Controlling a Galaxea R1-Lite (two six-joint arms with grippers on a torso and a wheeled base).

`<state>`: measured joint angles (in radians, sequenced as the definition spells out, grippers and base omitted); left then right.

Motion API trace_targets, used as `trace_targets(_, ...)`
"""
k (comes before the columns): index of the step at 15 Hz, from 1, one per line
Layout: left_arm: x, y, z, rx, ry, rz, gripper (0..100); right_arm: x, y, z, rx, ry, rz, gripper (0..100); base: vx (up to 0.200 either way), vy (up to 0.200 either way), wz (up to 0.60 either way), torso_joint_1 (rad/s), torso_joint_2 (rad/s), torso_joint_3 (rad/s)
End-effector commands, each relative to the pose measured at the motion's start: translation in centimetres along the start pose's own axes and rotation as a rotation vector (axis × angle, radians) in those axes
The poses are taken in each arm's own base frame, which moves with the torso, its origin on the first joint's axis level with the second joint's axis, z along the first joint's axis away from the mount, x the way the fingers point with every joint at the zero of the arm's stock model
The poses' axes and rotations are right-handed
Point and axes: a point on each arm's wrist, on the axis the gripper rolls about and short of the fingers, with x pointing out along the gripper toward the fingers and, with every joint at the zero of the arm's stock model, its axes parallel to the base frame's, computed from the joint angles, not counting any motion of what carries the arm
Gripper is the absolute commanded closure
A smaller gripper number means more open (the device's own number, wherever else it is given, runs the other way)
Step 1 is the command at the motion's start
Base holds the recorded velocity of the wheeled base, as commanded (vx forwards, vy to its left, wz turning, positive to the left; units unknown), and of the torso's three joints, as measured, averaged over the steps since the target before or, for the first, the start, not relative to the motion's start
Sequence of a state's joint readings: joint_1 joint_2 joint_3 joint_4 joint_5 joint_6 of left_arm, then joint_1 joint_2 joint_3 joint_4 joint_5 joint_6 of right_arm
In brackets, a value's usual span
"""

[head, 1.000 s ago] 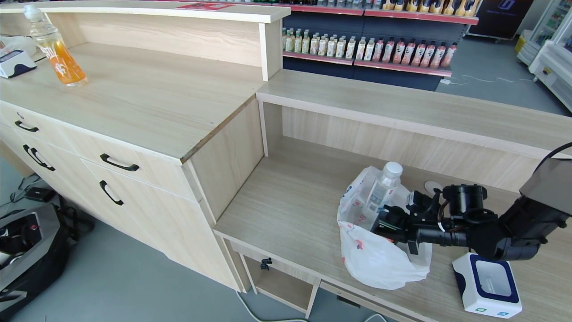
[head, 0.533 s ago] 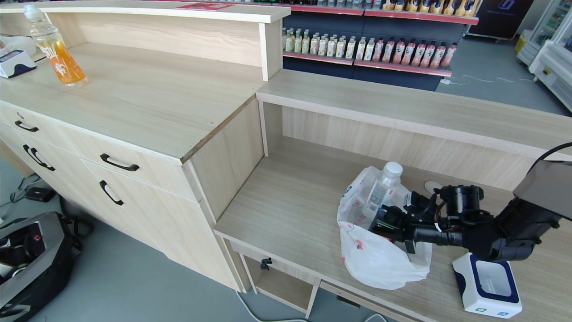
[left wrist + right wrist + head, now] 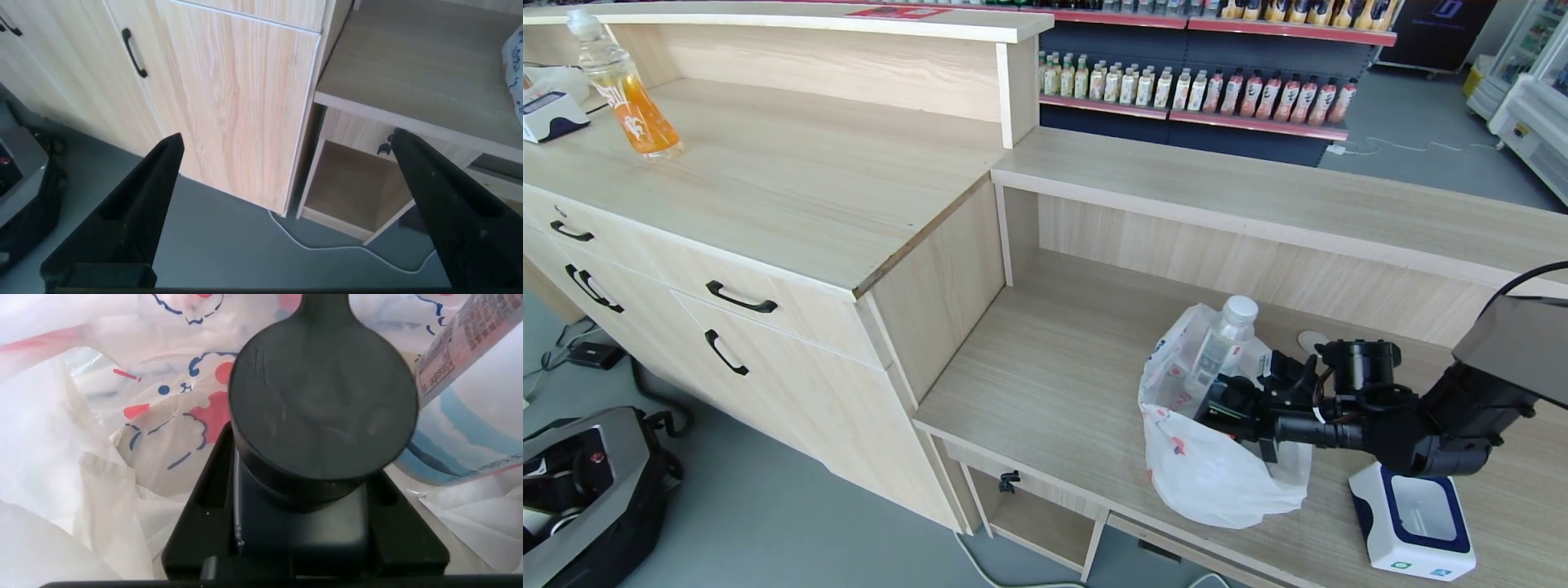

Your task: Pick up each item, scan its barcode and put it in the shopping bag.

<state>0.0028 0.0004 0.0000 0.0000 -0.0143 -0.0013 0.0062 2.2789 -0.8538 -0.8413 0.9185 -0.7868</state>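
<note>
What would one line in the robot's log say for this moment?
right gripper: in white plastic shopping bag, beside clear white-capped bottle | left gripper: open, above floor | orange drink bottle: on upper counter

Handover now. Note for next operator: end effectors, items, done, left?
Left end effector: open, empty, over the floor by the cabinet.
Right end effector: in the mouth of the shopping bag, beside the clear bottle; open or shut unclear.
Done: clear bottle stands in the bag.
Left: orange drink bottle on the upper counter, far left; scan at the scanner right of the bag, then bag it.
</note>
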Motion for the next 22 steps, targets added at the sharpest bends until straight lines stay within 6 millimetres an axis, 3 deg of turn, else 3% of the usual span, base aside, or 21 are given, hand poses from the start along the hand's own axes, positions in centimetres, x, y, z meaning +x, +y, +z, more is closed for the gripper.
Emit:
trace_targets(1, 0.0, 0.0, 0.0, 0.0, 0.0, -0.001, 0, 0.2, 0.0, -0.3, 0.008, 0.005, 0.003, 100, 0.0, 0.0, 0.0, 0.0, 0.0, 0.0)
trace_targets(2, 0.0, 0.0, 0.0, 0.0, 0.0, 0.001, 0, 0.2, 0.0, -0.3, 0.008, 0.006, 0.002, 0, 0.0, 0.0, 0.0, 0.0, 0.0, 0.0)
trace_targets(8, 0.0, 0.0, 0.0, 0.0, 0.0, 0.001, 0, -0.3, -0.2, 0.2, -0.003, -0.003, -0.01, 0, 0.0, 0.0, 0.0, 0.0, 0.0, 0.0)
trace_targets(14, 0.0, 0.0, 0.0, 0.0, 0.0, -0.001, 0, -2.5, -0.6, 5.5, -0.066, -0.097, 0.006, 0, 0.0, 0.0, 0.0, 0.0, 0.0, 0.0)
trace_targets(19, 0.0, 0.0, 0.0, 0.0, 0.0, 0.001, 0, -4.1, 0.1, 8.6, -0.052, -0.115, 0.034, 0, 0.0, 0.0, 0.0, 0.0, 0.0, 0.0)
trace_targets(22, 0.0, 0.0, 0.0, 0.0, 0.0, 0.001, 0, -6.0, 0.9, 12.9, -0.105, -0.179, 0.034, 0, 0.0, 0.0, 0.0, 0.0, 0.0, 0.0)
